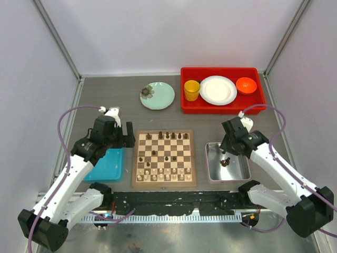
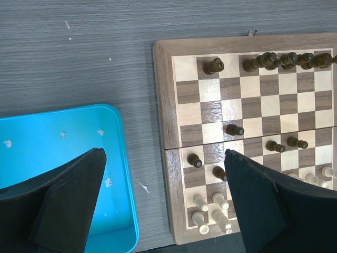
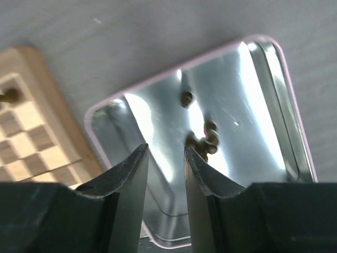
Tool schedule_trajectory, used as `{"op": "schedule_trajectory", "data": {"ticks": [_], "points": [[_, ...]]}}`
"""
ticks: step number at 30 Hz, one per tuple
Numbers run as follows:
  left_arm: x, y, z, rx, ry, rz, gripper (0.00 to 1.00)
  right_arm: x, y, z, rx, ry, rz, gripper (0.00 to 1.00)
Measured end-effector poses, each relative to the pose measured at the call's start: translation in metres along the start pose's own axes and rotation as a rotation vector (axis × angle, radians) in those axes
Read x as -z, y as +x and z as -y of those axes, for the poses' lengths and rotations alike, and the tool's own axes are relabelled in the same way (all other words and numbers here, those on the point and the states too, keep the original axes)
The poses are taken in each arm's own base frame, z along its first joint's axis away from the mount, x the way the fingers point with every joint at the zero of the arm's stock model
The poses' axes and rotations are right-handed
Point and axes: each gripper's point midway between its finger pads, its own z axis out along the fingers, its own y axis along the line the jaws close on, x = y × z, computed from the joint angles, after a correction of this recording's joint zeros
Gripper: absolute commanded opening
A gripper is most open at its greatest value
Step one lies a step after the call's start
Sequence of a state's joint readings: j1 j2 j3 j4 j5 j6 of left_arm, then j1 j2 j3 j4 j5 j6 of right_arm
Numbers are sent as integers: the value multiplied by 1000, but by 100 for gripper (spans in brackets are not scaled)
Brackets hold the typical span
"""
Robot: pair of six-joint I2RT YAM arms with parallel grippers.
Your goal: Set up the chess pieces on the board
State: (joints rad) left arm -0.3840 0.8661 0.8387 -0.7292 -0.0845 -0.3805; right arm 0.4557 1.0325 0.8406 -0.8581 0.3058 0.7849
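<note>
- Right end effector (image 3: 165, 151): jaws narrowly parted, empty, above metal tray (image 3: 247, 89) right of board (image 1: 137, 158).
- Left end effector (image 2: 164, 154): jaws wide, empty, over board's left border.
- Dark chess pieces (image 3: 205, 138): cluster in tray; others on board's far row and scattered nearer.
- Pale chess pieces (image 1: 163, 174): board's near rows.
- Step, judged: fetching next dark piece.
- Next: descend, pinch one piece clear of neighbours.
- Clearance: tray walls low; bare counter strip right of board.
</note>
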Motion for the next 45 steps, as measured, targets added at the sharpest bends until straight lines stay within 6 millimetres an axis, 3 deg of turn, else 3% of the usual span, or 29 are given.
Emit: {"op": "schedule_trajectory", "data": {"ticks": [5, 8, 18, 25, 34, 40, 45], "points": [[0, 0, 0, 0, 0, -1, 100, -11, 36, 46, -69, 112, -76, 42], [-1, 1, 0, 0, 2, -5, 100, -17, 47, 58, -95, 145, -110, 41], [-1, 1, 0, 0, 1, -5, 100, -26, 66, 50, -104, 104, -197, 40], [-1, 1, 0, 0, 2, -5, 100, -27, 71, 47, -106, 84, -217, 32], [-1, 1, 0, 0, 2, -5, 100, -28, 72, 45, -102, 77, -228, 6], [-1, 1, 1, 0, 4, -6, 100, -15, 58, 42, -90, 79, -208, 1], [-1, 1, 1, 0, 5, -6, 100, 15, 1, 11, -93, -2, -89, 1]]}}
